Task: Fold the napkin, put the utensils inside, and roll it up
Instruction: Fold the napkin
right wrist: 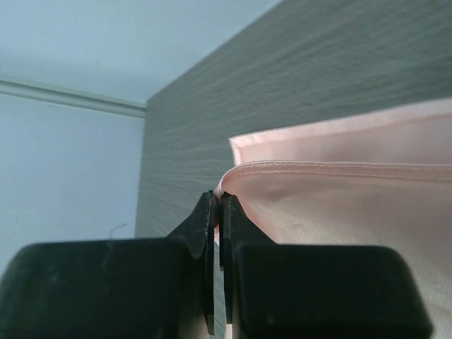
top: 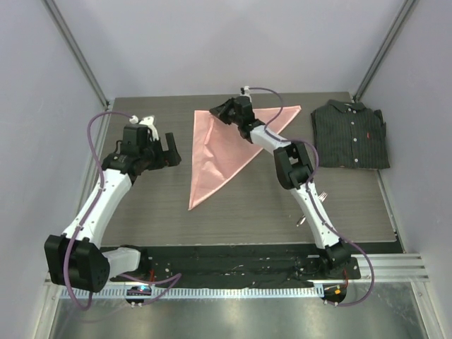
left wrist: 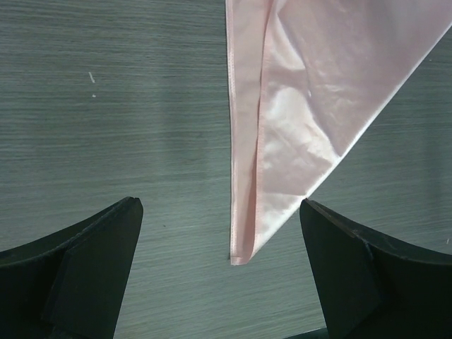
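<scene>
The salmon-pink napkin (top: 219,152) lies folded into a triangle on the grey table, its long point toward the near edge. My right gripper (top: 217,111) is at the napkin's far left corner, shut on the top layer's hemmed edge (right wrist: 339,205), which is pinched between the fingertips (right wrist: 219,195). My left gripper (top: 171,150) hovers open just left of the napkin. In the left wrist view the napkin's point (left wrist: 244,251) lies between the wide-apart fingers (left wrist: 106,240), untouched. The fork (top: 323,195) lies under the right arm, mostly hidden.
A dark pinstriped folded shirt (top: 351,134) lies at the back right. The table's metal rail (top: 395,265) runs along the near edge by the arm bases. Grey walls close in the left, right and back.
</scene>
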`<action>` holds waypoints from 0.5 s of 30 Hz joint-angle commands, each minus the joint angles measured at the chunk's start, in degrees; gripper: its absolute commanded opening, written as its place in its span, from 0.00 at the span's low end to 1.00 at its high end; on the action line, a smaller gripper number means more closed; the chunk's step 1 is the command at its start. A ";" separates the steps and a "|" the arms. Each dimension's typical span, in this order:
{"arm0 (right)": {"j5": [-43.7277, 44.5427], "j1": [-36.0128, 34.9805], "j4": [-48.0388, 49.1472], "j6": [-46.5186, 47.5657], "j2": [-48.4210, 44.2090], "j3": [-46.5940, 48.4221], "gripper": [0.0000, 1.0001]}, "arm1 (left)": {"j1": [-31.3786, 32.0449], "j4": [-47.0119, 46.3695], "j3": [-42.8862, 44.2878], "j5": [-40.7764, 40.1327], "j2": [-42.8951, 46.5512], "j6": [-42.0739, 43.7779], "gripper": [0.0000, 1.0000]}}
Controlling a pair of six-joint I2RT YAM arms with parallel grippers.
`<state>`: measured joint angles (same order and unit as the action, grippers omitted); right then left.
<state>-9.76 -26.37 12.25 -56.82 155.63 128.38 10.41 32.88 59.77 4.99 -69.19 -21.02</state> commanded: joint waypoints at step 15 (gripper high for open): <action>5.01 -2.46 10.07 -3.65 8.46 13.56 0.09 | -0.22 -0.28 1.40 0.02 -1.56 1.15 1.00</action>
<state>-6.96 -28.42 19.73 -60.42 163.52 139.09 10.41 33.08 59.77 5.02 -70.48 -20.53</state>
